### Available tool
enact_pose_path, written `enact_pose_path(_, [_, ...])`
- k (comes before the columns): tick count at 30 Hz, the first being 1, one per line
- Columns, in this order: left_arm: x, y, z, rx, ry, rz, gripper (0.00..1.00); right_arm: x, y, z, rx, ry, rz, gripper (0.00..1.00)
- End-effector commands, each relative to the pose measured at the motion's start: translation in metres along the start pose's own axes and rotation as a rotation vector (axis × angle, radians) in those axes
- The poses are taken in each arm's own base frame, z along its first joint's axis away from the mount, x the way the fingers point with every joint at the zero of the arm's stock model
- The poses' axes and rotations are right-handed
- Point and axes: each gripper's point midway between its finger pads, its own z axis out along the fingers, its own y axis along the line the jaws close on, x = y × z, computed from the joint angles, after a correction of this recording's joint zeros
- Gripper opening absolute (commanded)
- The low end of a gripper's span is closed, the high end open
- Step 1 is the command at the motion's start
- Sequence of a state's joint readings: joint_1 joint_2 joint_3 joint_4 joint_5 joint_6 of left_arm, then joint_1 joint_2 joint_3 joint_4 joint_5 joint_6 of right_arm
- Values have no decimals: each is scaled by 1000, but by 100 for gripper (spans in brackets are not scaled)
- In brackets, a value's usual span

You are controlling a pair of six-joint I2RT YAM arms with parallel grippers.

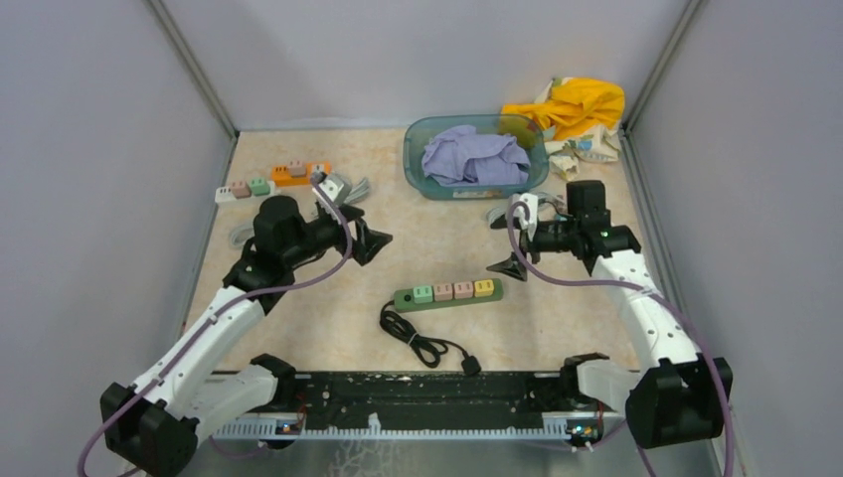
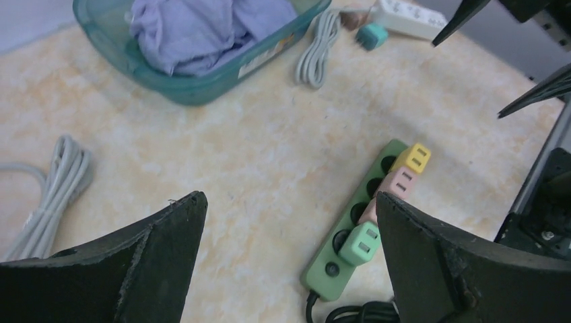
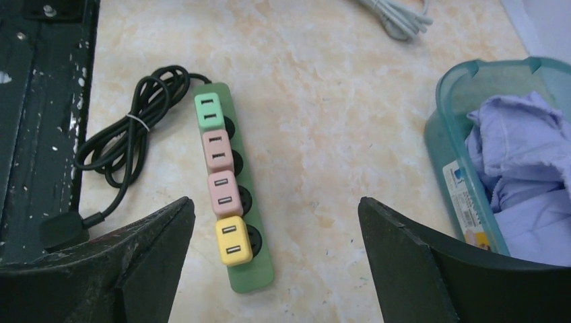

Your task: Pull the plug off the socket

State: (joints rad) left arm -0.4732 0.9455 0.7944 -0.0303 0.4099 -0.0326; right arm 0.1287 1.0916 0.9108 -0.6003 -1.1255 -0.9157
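Socket strip (image 3: 259,272): a green bar, lying flat on the tabletop (image 1: 328,308), in the middle between the two arms.
Plugs: four blocks are sitting side by side in the socket strip, all pushed in.
Green plug (image 3: 209,109): sitting at the cord end of the socket strip.
Pink plugs: the first pink plug (image 3: 217,148) and the second pink plug (image 3: 225,192) are sitting in the middle of the socket strip, touching each other.
Yellow plug (image 3: 233,240): sitting at the end of the socket strip away from the cord.
Black cord (image 1: 422,338): coming out of the socket strip at the green plug end and lying in a tied bundle beside it, on the side where the arm bases are.
Left jaws: hanging in the air past the cord end of the socket strip, spread wide, gripping nothing.
Right jaws: hanging in the air near the yellow plug end of the socket strip, spread wide, gripping nothing, not touching any plug.
Teal tub (image 1: 418,169): standing well behind the socket strip, holding a purple cloth (image 1: 472,157).
Yellow cloth (image 1: 577,104): lying in the corner behind the socket strip, past the teal tub.
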Motion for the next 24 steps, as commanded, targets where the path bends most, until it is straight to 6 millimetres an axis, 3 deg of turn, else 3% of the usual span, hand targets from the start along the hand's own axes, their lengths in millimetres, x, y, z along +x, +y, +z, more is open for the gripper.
enact_pose_path(1, [51, 23, -4, -62, 132, -11, 100, 12, -6, 5, 6, 80, -56, 90])
enact_pose_path(6, [71, 41, -9, -136, 230, 32, 100, 30, 10, 18, -48, 90, -59, 83])
enact_pose_path(17, [79, 44, -10, -146, 253, 48, 100, 70, 22, 45, -94, 255, -89, 78])
enact_pose_path(24, [80, 43, -10, -139, 254, 49, 100, 98, 35, 43, -170, 357, -172, 72])
